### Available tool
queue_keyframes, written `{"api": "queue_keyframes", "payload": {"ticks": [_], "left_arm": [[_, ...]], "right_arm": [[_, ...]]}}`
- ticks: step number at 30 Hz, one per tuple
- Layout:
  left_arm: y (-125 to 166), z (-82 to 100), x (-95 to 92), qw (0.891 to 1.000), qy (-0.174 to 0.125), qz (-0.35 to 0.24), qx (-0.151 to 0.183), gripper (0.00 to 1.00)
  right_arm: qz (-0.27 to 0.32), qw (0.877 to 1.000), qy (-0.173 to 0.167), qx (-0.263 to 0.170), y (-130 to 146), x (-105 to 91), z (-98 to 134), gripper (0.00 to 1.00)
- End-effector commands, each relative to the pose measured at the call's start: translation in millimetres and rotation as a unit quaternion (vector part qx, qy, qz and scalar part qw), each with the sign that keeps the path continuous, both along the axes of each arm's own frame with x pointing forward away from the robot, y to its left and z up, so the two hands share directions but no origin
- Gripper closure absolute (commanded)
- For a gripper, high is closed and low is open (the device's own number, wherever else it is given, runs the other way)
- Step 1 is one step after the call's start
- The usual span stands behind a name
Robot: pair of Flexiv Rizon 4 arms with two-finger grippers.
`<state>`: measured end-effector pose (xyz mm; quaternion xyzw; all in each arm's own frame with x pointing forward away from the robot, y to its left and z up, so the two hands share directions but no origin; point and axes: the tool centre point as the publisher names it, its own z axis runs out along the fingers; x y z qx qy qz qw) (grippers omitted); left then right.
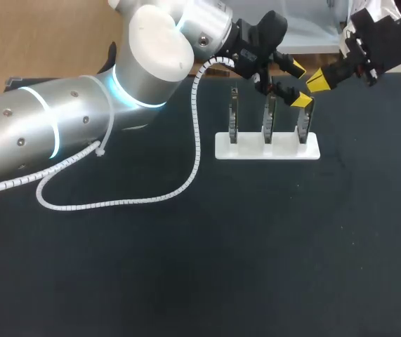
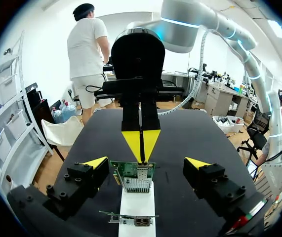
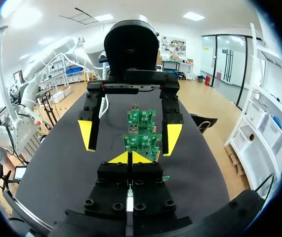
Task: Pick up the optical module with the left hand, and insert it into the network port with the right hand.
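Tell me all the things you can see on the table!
circuit boards: three, green, standing in a row in the holder
holder: one, white, on the table
table: one, black, under everything
cable: one, white spiral, looping over the table beside the holder
left gripper: one, black with yellow tips, open, either side of the end board
right gripper: one, black with yellow tips, shut, close by that same board

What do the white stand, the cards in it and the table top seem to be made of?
Stand: probably smooth white plastic, evenly matte. Cards: green circuit board with small soldered parts and a metal port. Table top: dark matte sheet, perhaps rubber or cloth; it shows no shine.
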<state>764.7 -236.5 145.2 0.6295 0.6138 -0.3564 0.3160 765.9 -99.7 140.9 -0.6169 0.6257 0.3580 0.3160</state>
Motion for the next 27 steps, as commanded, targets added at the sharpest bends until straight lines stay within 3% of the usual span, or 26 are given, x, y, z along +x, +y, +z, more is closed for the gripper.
{"api": "queue_keyframes", "payload": {"ticks": [1,27], "left_arm": [[-0.9,0.4,2.2,1.000,0.001,-0.002,0.002,0.00],[-0.8,1.5,2.2,1.000,0.000,-0.001,0.003,0.00]], "right_arm": [[0.000,1.000,0.001,0.004,0.9,0.8,-7.8,1.00],[-0.028,0.999,-0.038,0.025,-16.9,-0.6,23.2,1.00]]}}
